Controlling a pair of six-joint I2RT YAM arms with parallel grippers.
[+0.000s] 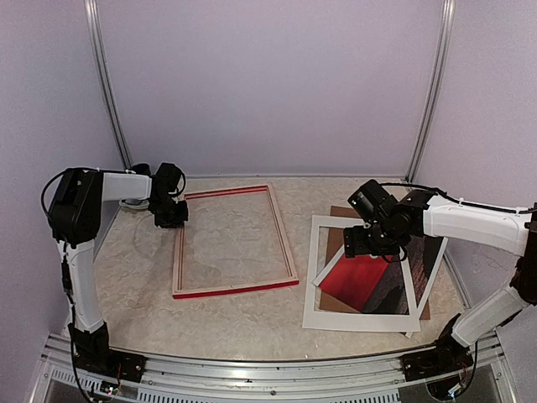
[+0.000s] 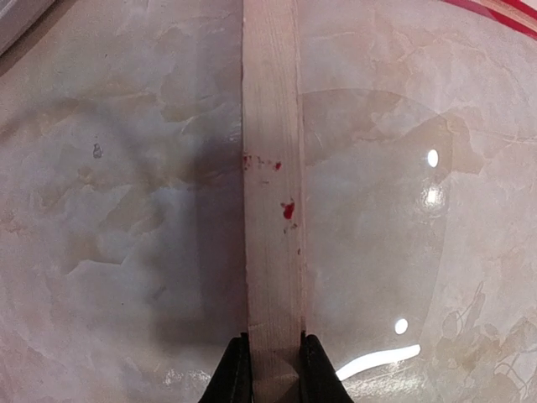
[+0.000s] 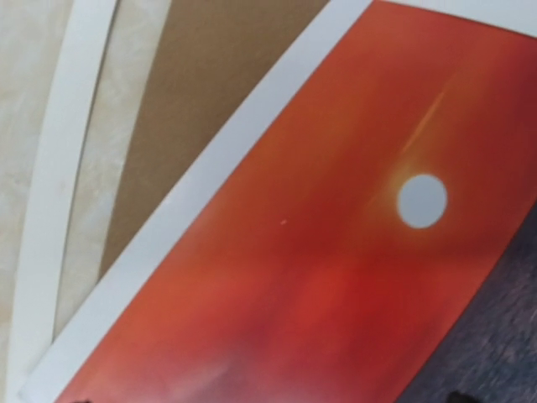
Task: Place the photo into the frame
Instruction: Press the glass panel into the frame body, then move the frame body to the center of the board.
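1. Gripping the left rail of the frame (image 1: 235, 290), the left gripper (image 1: 170, 217) sits near the frame's 10 o'clock corner. The left wrist view shows both fingers (image 2: 235, 378) pressed against the sides of the pale wood rail, so the jaws are closed on it.
2. The frame lies flat at the middle of the table (image 1: 235, 332), its long sides running roughly 12 to 6. Red shows along its 12 and 6 o'clock rails, and the table surface shows through its opening.
3. The photo (image 1: 357, 281) lies at about 4 o'clock from the frame and apart from it, not inside it. It is turned at an angle, with the white mat (image 1: 352, 321) lying over it.
4. A brown board (image 1: 340, 212) lies beneath both and sticks out at the mat's 12 o'clock side.
5. The right gripper (image 1: 369, 243) hangs over the photo's 12 o'clock end. Its jaws are wide open, and nothing can be seen held in them.
6. The right wrist view is filled by red sky, with the white sun (image 3: 422, 201) toward 3 o'clock, dark ground at 5 o'clock, and the board at 11 o'clock.
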